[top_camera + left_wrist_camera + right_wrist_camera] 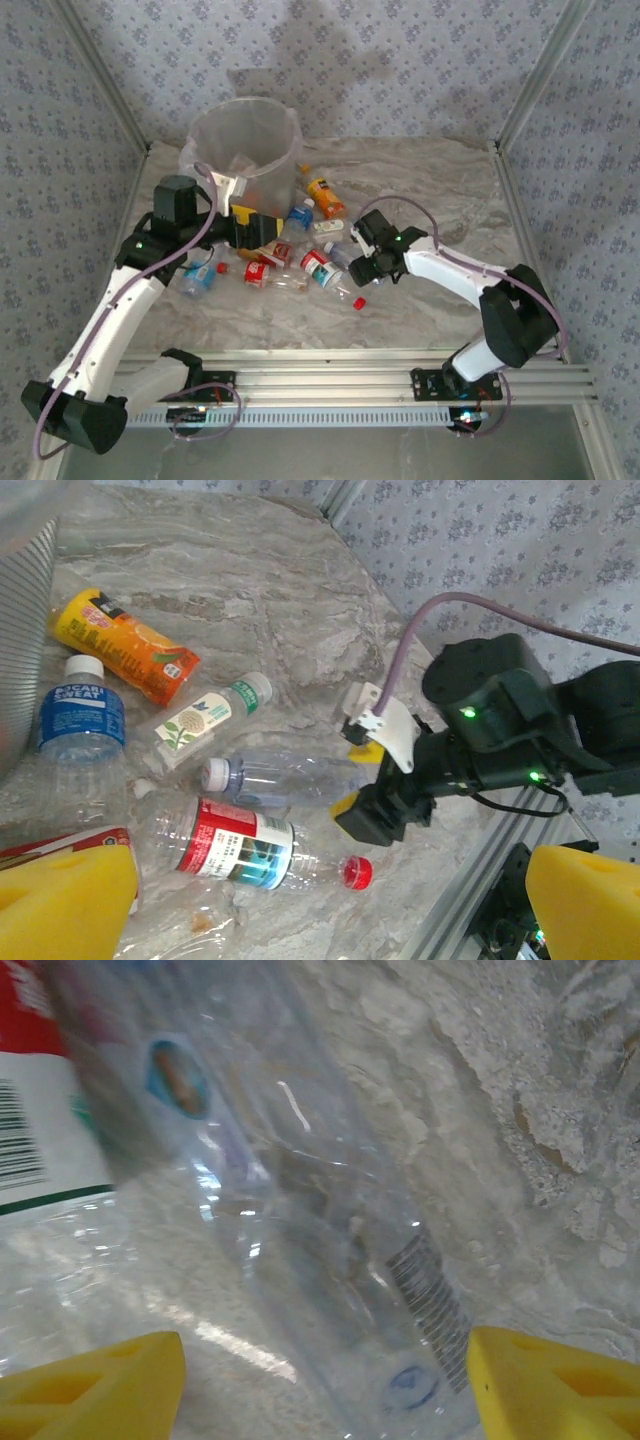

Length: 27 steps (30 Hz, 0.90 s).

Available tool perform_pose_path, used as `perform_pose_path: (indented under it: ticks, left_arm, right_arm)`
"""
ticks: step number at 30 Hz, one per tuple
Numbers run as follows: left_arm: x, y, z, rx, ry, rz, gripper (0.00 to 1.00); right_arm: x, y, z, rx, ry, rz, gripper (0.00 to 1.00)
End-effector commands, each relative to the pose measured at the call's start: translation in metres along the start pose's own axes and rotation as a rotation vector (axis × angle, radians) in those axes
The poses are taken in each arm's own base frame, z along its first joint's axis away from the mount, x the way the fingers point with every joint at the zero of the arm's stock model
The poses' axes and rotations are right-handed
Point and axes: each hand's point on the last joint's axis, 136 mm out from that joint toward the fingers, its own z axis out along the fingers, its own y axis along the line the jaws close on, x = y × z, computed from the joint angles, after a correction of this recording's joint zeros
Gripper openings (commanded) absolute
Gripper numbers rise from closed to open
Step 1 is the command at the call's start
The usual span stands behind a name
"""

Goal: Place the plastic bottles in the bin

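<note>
The bin (pixel 245 135) stands at the back left, a tall translucent bucket. Plastic bottles lie scattered in front of it: an orange one (pixel 125 645), a blue-labelled one (pixel 80 720), a green-capped one (pixel 205 715), a red-labelled one with a red cap (pixel 240 845) and a clear white-capped one (pixel 290 778). My left gripper (pixel 330 910) hangs open above the pile, near the bin's base (pixel 268 228), holding nothing. My right gripper (pixel 325 1390) is open and straddles the clear bottle (pixel 340 1290); its left pad stands apart from the bottle, its right pad close to it.
The red-labelled bottle's red cap (pixel 358 302) lies near the right gripper. A crushed blue-labelled bottle (pixel 200 275) lies under the left arm. An aluminium rail (pixel 350 385) runs along the near table edge. Patterned walls close in the sides and back.
</note>
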Motion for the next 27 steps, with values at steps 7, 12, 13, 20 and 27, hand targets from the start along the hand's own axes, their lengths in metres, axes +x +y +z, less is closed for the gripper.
perform_pose_path:
  ticks: [7, 12, 13, 20, 27]
  left_arm:
    - [-0.005, -0.014, 0.013, 0.065, 0.001, 0.019, 1.00]
    - [0.000, -0.017, 0.023, 0.077, 0.026, 0.019, 1.00]
    - [0.001, -0.018, 0.025, 0.081, 0.031, 0.020, 1.00]
    - [0.006, -0.022, 0.037, 0.089, 0.057, 0.026, 1.00]
    - [0.008, -0.027, 0.041, 0.098, 0.062, 0.029, 1.00]
  right_arm:
    - [-0.011, -0.011, 0.030, 0.037, 0.061, -0.074, 0.80]
    - [-0.007, -0.002, 0.043, -0.007, 0.097, -0.091, 0.81]
    - [-0.005, 0.000, 0.044, -0.011, 0.104, -0.093, 0.81]
    - [0.000, 0.008, 0.046, -0.046, 0.108, -0.097, 0.76]
    - [0.014, 0.006, 0.039, -0.034, 0.128, -0.070, 0.59]
